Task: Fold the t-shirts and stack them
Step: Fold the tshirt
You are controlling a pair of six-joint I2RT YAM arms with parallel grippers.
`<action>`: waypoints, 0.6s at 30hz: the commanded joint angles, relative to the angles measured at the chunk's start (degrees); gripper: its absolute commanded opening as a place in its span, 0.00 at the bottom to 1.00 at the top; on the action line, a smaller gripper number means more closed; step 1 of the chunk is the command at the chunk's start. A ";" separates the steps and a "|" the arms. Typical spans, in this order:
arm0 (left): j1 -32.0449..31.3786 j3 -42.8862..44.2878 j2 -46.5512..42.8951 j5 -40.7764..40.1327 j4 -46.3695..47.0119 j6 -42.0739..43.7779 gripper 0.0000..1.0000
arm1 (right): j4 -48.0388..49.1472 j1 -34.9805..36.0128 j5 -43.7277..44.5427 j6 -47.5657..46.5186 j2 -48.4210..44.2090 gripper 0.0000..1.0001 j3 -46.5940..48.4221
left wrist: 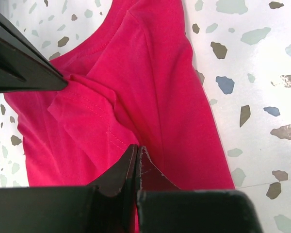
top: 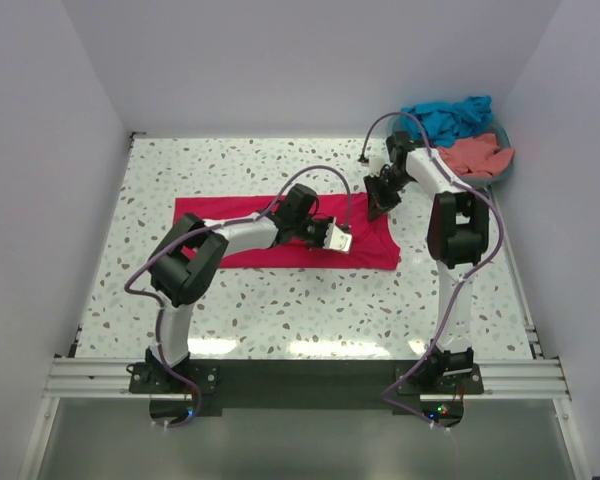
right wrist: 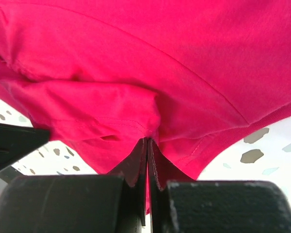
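While left gripper [top: 338,238] and right gripper [top: 378,205] clamp crimson-pink t-shirt [top: 270,232]

Top: shirt flat at the middle of the desk [top: 280,310], speckled surface showing all round, white walls [top: 280,60] on three sides. Teal-blue t-shirt [top: 450,117] and salmon-coral t-shirt [top: 475,155] in basket [top: 507,168], far-right corner.
Left wrist: jaws shut on a fold.
Right wrist: jaws shut on bunched hem.

Three t-shirts: crimson [top: 242,212], teal [top: 450,118], salmon [top: 475,155]; one basket [top: 508,160]; two arms: left [top: 195,255], right [top: 458,225]

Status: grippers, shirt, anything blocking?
Left gripper shut on crimson-pink t-shirt. Right gripper shut on same shirt. Teal-blue t-shirt and salmon t-shirt in basket, not in the way.
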 commanded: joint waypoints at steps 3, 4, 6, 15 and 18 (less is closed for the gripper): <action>1.71 -0.08 -5.15 2.59 6.07 -5.85 0.00 | 2.71 -0.69 -5.01 1.13 -2.22 0.00 2.92; 2.24 -0.26 -5.24 2.24 6.60 -7.51 0.00 | 3.15 -0.69 -5.10 1.39 -1.70 0.00 3.79; 2.94 -0.35 -5.24 2.23 6.69 -8.40 0.00 | 2.72 -0.61 -5.19 1.48 -0.65 0.00 5.20; 6.55 -0.52 -4.28 2.41 7.39 -13.33 0.00 | 2.98 -0.34 -5.01 2.18 1.73 0.00 9.34; 7.07 -0.79 -4.19 1.97 7.92 -14.21 0.00 | 3.07 0.18 -5.01 2.27 2.26 0.00 10.92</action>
